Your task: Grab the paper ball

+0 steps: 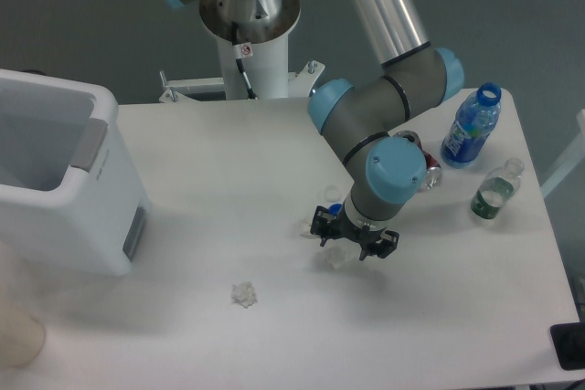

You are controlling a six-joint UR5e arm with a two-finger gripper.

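The paper ball [336,257] is a small white wrinkly wad on the white table [228,180], right of centre. My gripper [355,244] points down directly above it. The dark fingers are spread apart, one on each side of the ball, and the ball shows just below and between the fingertips. The jaws look open and I see no grip on the ball. The wrist hides the ball's far side.
A spikier grey-white wad [244,294] lies front left of the ball. A small white piece [306,226] sits left of the gripper. A blue bottle and a clear bottle stand at the right, and a can lies on its side there. A white bin [64,180] stands at the left.
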